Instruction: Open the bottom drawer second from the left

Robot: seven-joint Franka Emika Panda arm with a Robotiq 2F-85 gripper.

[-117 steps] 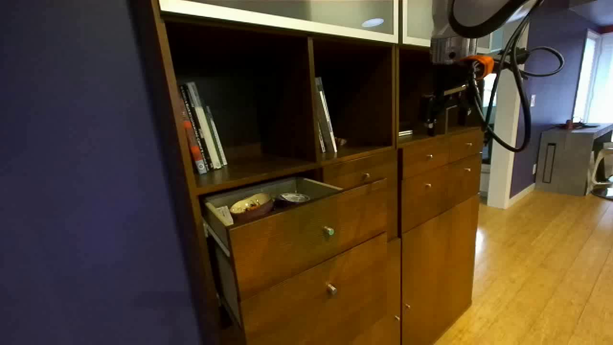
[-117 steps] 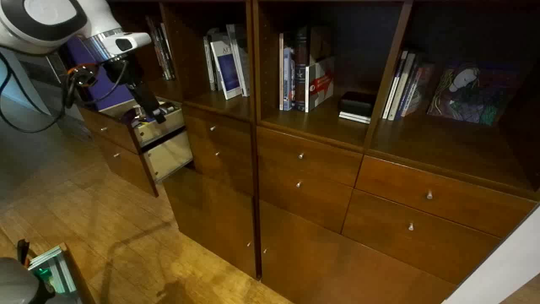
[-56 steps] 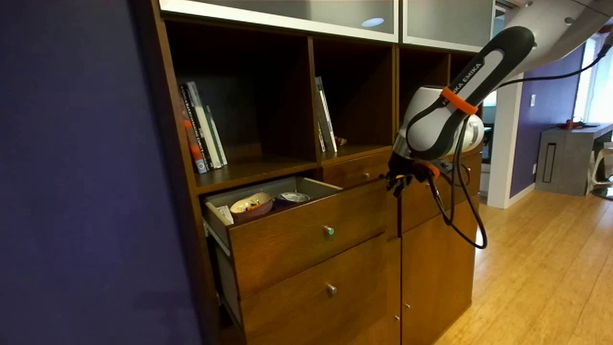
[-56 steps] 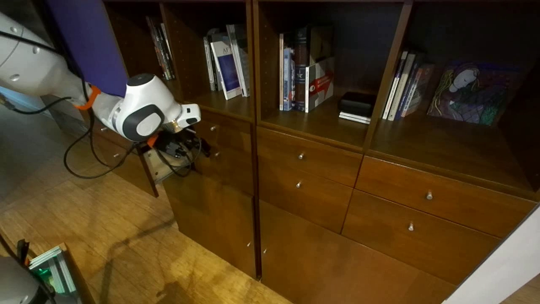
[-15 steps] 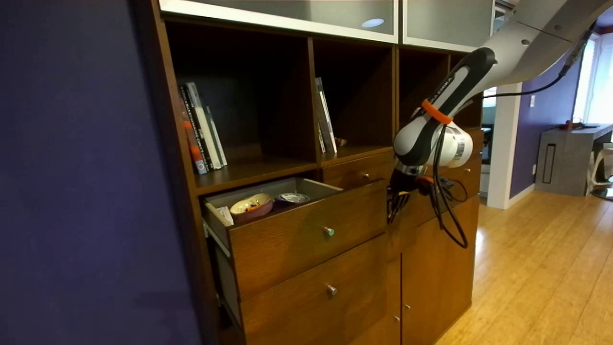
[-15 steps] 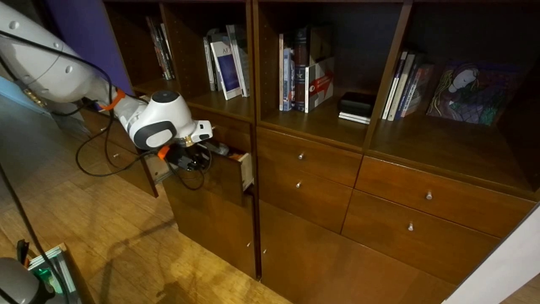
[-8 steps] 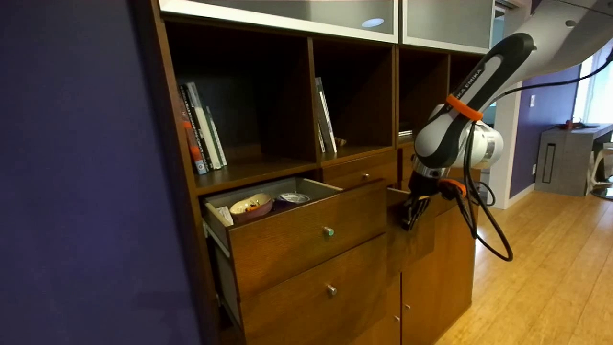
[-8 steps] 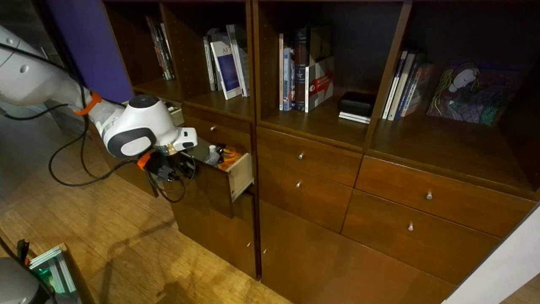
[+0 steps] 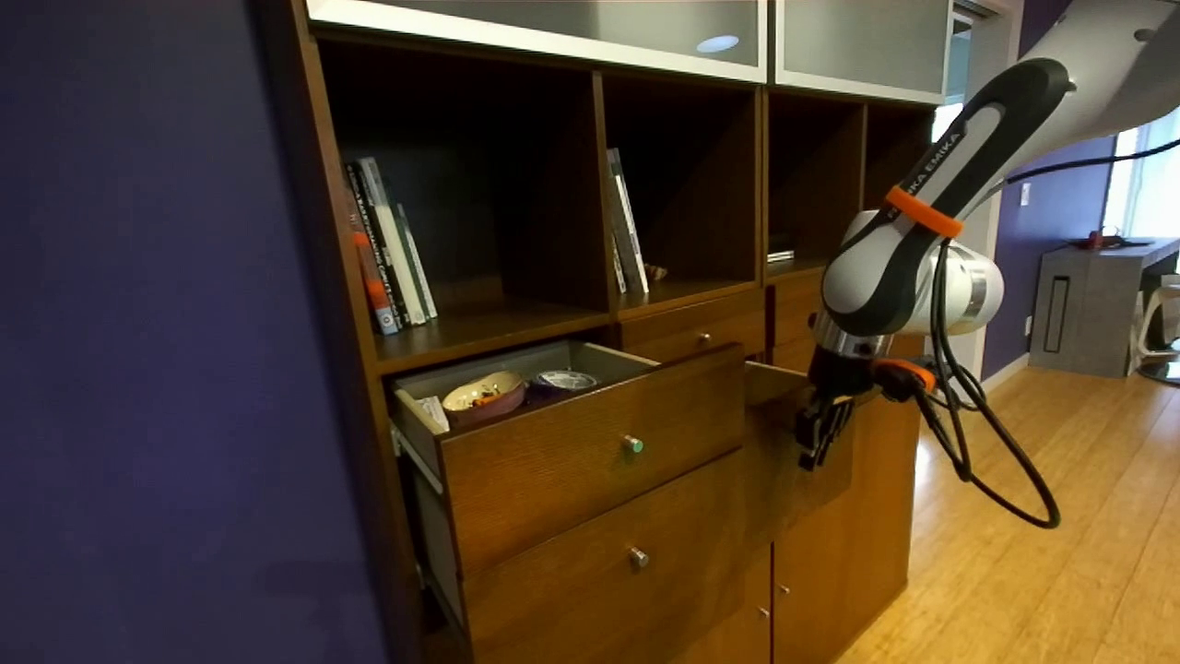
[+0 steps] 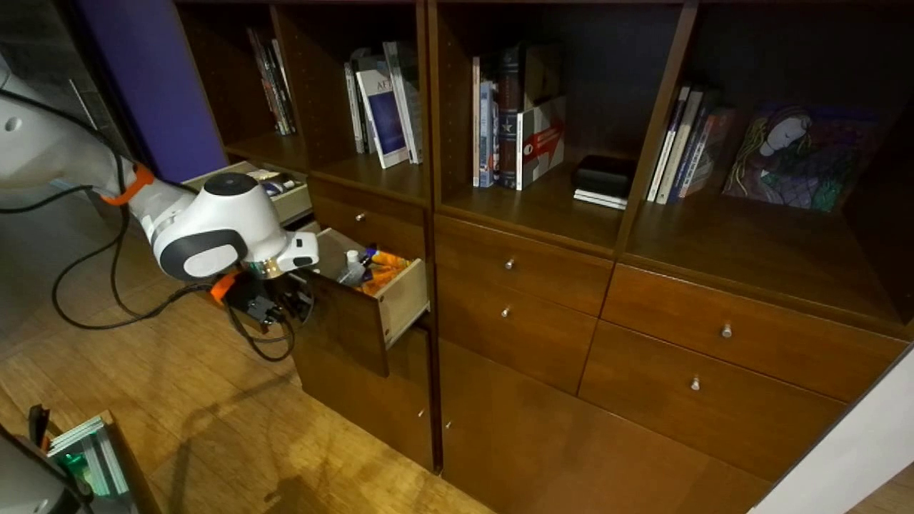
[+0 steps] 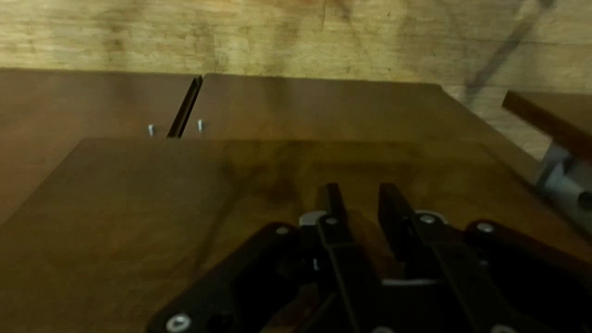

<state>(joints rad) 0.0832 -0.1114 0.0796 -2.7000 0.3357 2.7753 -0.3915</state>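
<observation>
Drawer (image 10: 348, 325) slid out, downturned gripper (image 11: 361, 188) just before its face; fingers (image 11: 393, 210) slightly parted, grasping or not, cannot tell

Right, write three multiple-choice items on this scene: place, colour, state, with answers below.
1. Relative to the top left drawer, where is the cream-lined bowl?
A) Underneath
B) Inside
C) In front

2. What colour is the band around the arm?
A) Green
B) Pink
C) Orange

3. The bottom drawer second from the left is:
A) open
B) shut
C) removed

1 B: it shows behind that drawer's front.
2 C: orange shows in both exterior views.
3 A: its inside shows in an exterior view.
</observation>
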